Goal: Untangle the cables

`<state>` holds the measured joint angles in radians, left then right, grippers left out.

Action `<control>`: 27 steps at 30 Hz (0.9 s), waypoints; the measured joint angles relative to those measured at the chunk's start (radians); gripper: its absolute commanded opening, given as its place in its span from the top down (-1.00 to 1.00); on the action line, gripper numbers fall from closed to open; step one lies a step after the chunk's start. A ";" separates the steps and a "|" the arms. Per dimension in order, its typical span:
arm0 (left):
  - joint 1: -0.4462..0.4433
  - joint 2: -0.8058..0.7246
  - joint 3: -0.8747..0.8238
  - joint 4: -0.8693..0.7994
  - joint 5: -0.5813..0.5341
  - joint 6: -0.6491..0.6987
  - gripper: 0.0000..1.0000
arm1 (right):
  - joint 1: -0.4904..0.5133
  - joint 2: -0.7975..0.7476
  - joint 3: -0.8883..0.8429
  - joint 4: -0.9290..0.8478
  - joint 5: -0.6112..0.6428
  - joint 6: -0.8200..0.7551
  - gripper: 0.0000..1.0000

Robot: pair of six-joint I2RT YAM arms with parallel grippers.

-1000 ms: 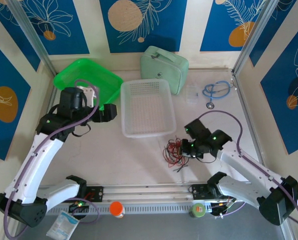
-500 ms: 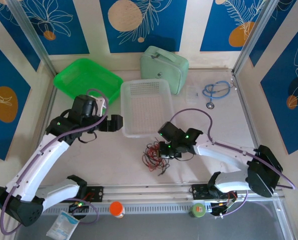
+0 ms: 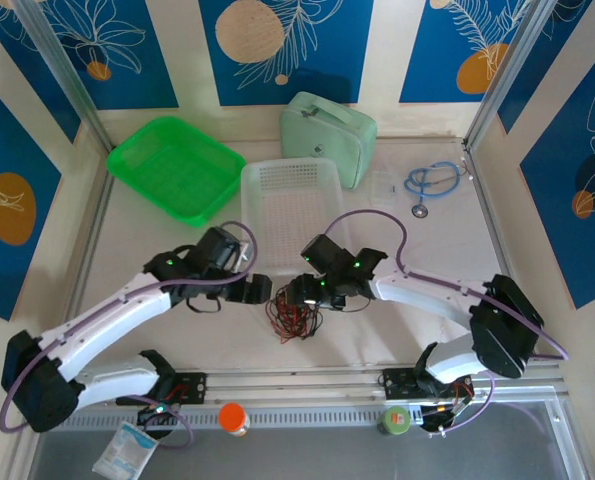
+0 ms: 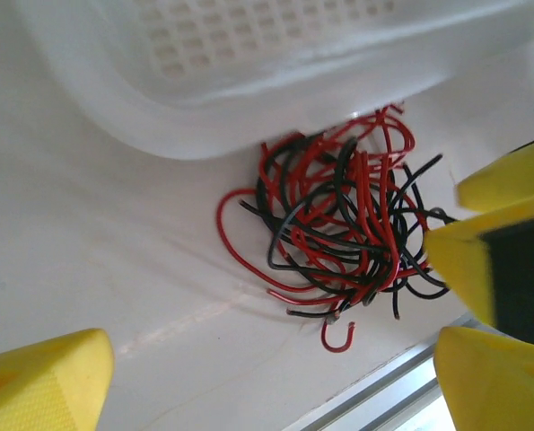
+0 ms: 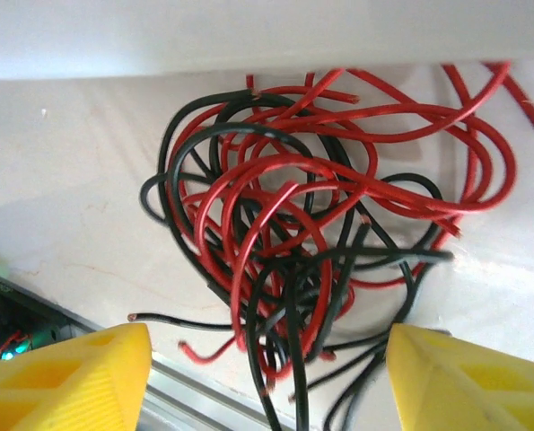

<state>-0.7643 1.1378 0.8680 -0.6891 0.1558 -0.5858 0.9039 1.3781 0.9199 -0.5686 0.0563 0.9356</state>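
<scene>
Shifted leftward across the worktop since the earlier frames, the cables now lie as one tangled bunch of red and black wires at centre. They sit just near of the white basket, and the left wrist view shows their far strands reaching its near wall. Loose wire ends trail toward the near rail.

The right gripper has travelled left with the bunch and sits over its far right side. Its jaws stand wide apart, with yellow fingers either side of the wires and gripping nothing.

The left gripper has come in from beside the green tray and sits just left of the bunch. Its jaws are also spread wide, their fingers clear of the wires.

A mint pouch lies at the far edge beyond the basket. A light-blue coiled stethoscope rests far right, well apart from the bunch.
</scene>
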 measured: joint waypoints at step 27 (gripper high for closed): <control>-0.299 0.281 -0.273 0.788 -0.140 -0.242 -0.05 | -0.088 -0.271 -0.223 -0.026 0.053 0.045 -0.13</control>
<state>-1.0630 1.4189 0.5953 0.0986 0.0158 -0.8280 0.8162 1.1072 0.6971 -0.5945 0.1089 0.9810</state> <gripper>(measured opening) 0.577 0.567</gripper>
